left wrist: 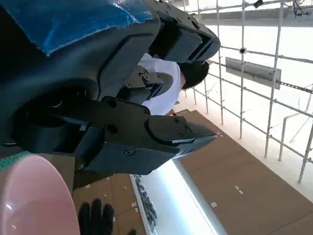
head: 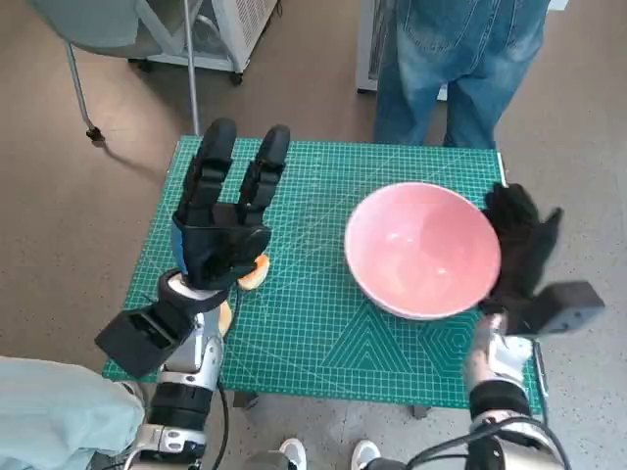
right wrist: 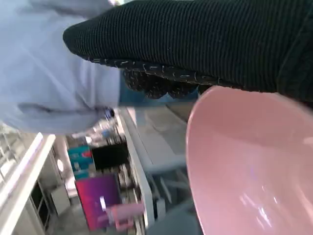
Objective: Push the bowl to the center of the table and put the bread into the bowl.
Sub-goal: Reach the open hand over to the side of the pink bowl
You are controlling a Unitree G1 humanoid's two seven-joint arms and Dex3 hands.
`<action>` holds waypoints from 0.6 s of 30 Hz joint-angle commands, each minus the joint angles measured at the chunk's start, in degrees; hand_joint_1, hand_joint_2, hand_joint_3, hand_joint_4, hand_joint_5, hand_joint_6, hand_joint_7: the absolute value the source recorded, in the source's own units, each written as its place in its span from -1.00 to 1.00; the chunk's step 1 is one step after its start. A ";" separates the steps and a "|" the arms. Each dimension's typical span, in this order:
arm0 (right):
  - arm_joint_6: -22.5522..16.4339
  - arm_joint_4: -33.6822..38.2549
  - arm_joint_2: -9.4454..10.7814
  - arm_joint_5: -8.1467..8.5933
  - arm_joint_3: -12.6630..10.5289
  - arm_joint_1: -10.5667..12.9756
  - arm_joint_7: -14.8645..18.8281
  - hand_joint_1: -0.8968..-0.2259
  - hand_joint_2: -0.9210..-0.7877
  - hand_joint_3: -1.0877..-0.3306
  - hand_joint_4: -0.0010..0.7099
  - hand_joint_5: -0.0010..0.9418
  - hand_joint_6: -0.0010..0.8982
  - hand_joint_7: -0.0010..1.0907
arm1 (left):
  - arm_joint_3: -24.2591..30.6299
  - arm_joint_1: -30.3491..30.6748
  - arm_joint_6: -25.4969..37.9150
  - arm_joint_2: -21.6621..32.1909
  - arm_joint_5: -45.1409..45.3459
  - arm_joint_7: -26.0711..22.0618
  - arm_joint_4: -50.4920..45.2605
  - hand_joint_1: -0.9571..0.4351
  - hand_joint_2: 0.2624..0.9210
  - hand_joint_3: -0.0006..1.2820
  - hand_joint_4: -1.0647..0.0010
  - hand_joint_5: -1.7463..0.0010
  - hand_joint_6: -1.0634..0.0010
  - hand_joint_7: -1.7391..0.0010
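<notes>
A pink bowl [head: 423,249] sits on the right half of the green mat [head: 323,343]. My gloved right hand [head: 519,257] lies flat against the bowl's right side, holding nothing; the right wrist view shows the glove [right wrist: 205,44] right beside the bowl's rim [right wrist: 244,161]. My left hand [head: 223,215] hovers over the mat's left part, fingers spread and empty. Under it a bit of orange-brown bread [head: 255,273] peeks out, mostly hidden by the hand. The left wrist view catches the bowl's edge [left wrist: 34,200] and the black fingers [left wrist: 146,132].
A person in jeans [head: 456,69] stands at the table's far edge behind the bowl. A chair leg with a castor [head: 83,93] stands on the floor at the far left. The bowl lies close to the table's right edge.
</notes>
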 commanded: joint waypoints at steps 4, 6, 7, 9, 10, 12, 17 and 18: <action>5.39 2.67 1.87 2.00 -1.42 -2.69 2.29 0.29 -1.00 -0.43 -0.43 -0.99 -0.90 -0.06 | 0.42 1.23 0.95 1.18 -0.22 -0.22 -1.86 0.39 1.00 -0.63 0.46 0.99 0.20 0.99; 6.08 2.92 2.23 2.26 -1.56 -3.60 2.77 0.28 -1.00 -0.42 -0.41 -0.99 -0.85 -0.12 | 0.55 1.53 1.15 1.42 -0.33 -0.23 -2.37 0.39 1.00 -0.63 0.47 1.00 0.20 0.99; 6.32 3.01 2.38 2.32 -1.66 -3.95 2.93 0.27 -1.00 -0.40 -0.41 -0.99 -0.83 -0.14 | 0.61 1.63 1.23 1.51 -0.36 -0.22 -2.52 0.39 1.00 -0.63 0.47 1.00 0.20 0.99; 6.72 3.20 2.72 2.37 -1.85 -4.71 3.19 0.25 -1.00 -0.38 -0.40 -0.99 -0.81 -0.17 | 0.73 1.87 1.36 1.70 -0.40 -0.18 -2.88 0.39 1.00 -0.63 0.47 1.00 0.20 0.99; 6.98 3.31 3.01 2.43 -1.96 -5.27 3.27 0.24 -1.00 -0.37 -0.40 -0.99 -0.80 -0.18 | 0.82 2.00 1.39 1.80 -0.38 -0.12 -3.03 0.39 1.00 -0.63 0.47 1.00 0.20 0.99; 7.26 3.48 3.49 2.46 -2.05 -6.09 3.36 0.21 -1.00 -0.35 -0.39 -0.99 -0.79 -0.20 | 0.91 2.31 1.45 1.93 -0.35 0.00 -3.45 0.39 1.00 -0.63 0.47 1.00 0.20 0.99; 7.60 3.93 4.62 2.34 -2.27 -7.74 3.54 0.18 -1.00 -0.32 -0.39 -0.99 -0.76 -0.22 | 1.08 2.79 1.44 2.11 -0.26 0.30 -3.98 0.39 1.00 -0.63 0.48 1.00 0.20 0.99; 7.72 4.07 4.87 2.15 -2.19 -8.09 3.39 0.18 -1.00 -0.32 -0.39 -0.99 -0.75 -0.22 | 1.14 2.88 1.41 2.15 -0.23 0.39 -4.04 0.39 1.00 -0.63 0.48 1.00 0.20 1.00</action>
